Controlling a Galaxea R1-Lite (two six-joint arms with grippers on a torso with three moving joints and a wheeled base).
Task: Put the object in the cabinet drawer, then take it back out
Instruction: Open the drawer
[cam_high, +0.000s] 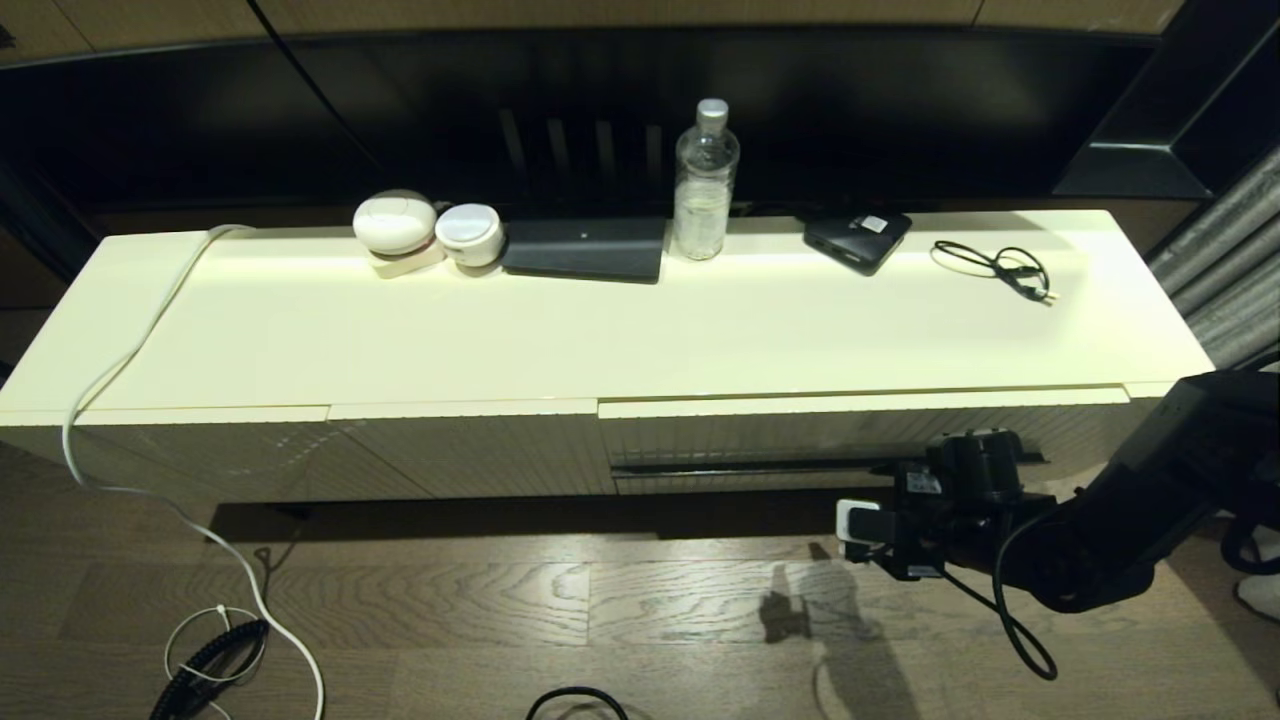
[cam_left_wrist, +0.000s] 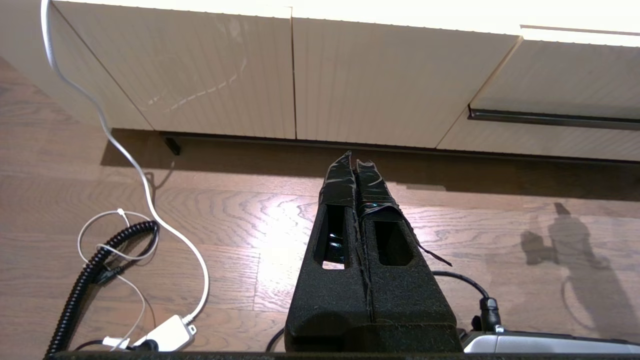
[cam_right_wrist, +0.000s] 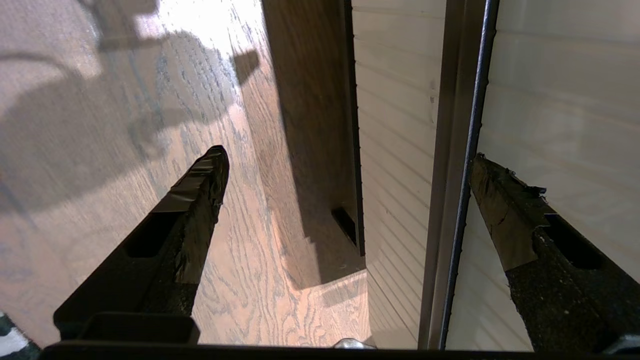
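The cabinet drawer (cam_high: 800, 432) is closed, its ribbed cream front flush under the top at the right half of the cabinet, with the dark handle slot (cam_high: 760, 466) running along it. My right gripper (cam_high: 965, 455) is low in front of the slot's right end. In the right wrist view the right gripper (cam_right_wrist: 347, 155) is open and holds nothing; one finger (cam_right_wrist: 505, 210) lies against the drawer front (cam_right_wrist: 555, 100) beside the slot (cam_right_wrist: 457, 200), the other hangs over the floor. The black umbrella is out of view. My left gripper (cam_left_wrist: 352, 159) is shut, parked above the floor.
On the cabinet top (cam_high: 620, 330) stand a water bottle (cam_high: 705, 180), two white round devices (cam_high: 395, 222), a flat dark pad (cam_high: 585, 248), a small black box with a white label (cam_high: 858, 238) and a thin cable loop (cam_high: 995, 265). White and coiled black cords (cam_high: 215, 650) lie on the wooden floor at the left.
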